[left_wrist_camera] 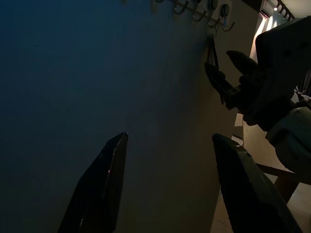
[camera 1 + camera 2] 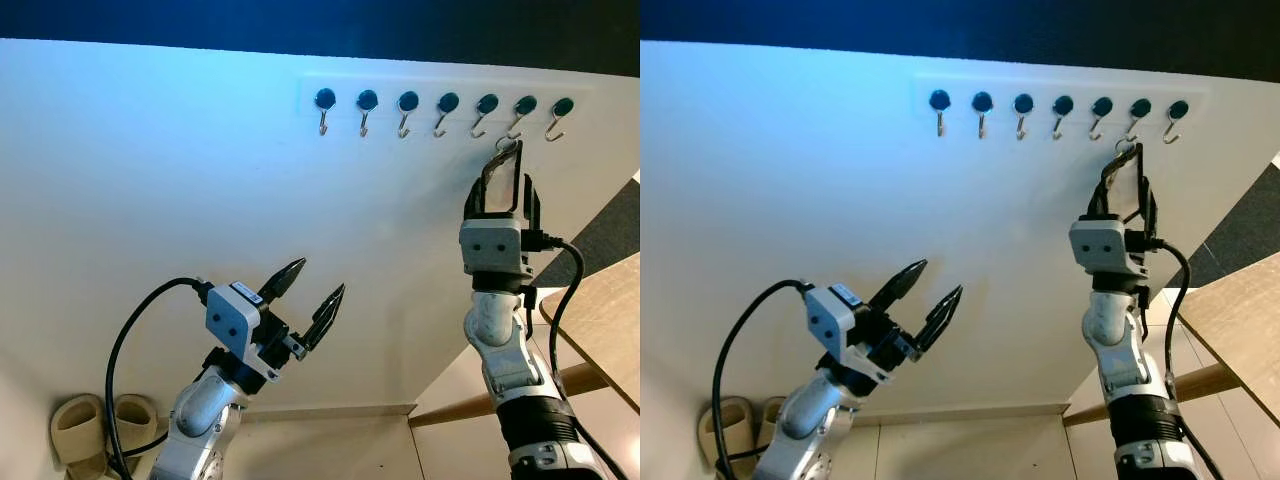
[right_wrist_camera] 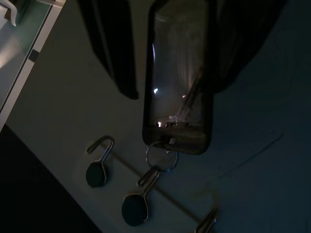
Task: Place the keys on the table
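The keys hang from the second hook (image 3: 135,206) from the right in a row of wall hooks. They are a silver ring (image 2: 505,146) with a dark-framed clear tag (image 2: 500,185) below it. My right gripper (image 2: 502,170) is tilted upward at the wall, open. Its two fingers stand either side of the tag (image 3: 179,87), with one finger a little apart from it in the right wrist view. The ring (image 3: 160,158) is still on the hook. My left gripper (image 2: 321,275) is open and holds nothing, low and well to the left of the keys.
Several black-knobbed metal hooks (image 2: 405,112) line the white wall. A wooden table (image 2: 600,320) stands at the right, with its wooden leg (image 2: 470,408) slanting along the floor. A pair of beige slippers (image 2: 100,420) lies at the wall's foot, lower left.
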Robot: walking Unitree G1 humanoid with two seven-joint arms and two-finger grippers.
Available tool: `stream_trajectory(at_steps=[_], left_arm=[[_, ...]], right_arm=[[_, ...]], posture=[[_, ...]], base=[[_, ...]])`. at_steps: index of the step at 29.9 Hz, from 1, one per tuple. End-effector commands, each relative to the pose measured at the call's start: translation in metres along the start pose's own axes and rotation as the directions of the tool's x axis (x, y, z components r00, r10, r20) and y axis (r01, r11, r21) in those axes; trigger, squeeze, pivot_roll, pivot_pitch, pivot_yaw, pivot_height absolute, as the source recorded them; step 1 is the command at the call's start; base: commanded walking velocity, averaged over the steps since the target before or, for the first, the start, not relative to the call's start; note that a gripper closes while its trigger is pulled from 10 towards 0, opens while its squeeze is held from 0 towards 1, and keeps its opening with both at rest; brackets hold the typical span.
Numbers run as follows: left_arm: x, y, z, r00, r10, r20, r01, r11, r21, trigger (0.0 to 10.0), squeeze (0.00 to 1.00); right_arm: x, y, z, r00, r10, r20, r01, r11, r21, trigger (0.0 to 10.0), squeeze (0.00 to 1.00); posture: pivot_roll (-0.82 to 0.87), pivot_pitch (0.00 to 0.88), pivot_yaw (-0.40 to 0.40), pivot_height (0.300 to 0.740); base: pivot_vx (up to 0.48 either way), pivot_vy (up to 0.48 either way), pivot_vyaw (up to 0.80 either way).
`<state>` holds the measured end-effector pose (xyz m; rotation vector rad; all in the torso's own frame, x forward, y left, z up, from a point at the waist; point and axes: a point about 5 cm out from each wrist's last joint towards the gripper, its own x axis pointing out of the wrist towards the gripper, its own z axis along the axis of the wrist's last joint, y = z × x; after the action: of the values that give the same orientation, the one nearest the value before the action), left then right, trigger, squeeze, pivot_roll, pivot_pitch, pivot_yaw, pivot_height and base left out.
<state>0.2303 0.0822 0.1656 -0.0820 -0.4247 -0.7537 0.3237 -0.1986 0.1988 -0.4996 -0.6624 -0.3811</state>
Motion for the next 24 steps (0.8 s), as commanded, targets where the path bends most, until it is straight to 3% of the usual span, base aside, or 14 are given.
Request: stream_trajectory(at_steps=[1,24], left_arm=[[0.000,-0.003,0.002,1.000,-0.023,-0.003,0.023,1.000,0.018,10.0,0.00],[0.004,-0.005,0.006,0.999,-0.043,0.003,0.043,0.998,0.035,10.0,0.00]], right_arm=[[-0.003,-0.002,-0.001,1.000,-0.003,-0.007,0.003,1.000,0.011,0.0,0.00],[0.006,-0.005,0.010,0.999,-0.025,0.024,0.024,0.998,0.059,0.0,0.00]], posture=[[0.07,0.113,-0.078,0.740],[0.07,0.114,-0.077,0.740]], base=[[0.000,0.000,0.00],[0.000,0.000,0.00]])
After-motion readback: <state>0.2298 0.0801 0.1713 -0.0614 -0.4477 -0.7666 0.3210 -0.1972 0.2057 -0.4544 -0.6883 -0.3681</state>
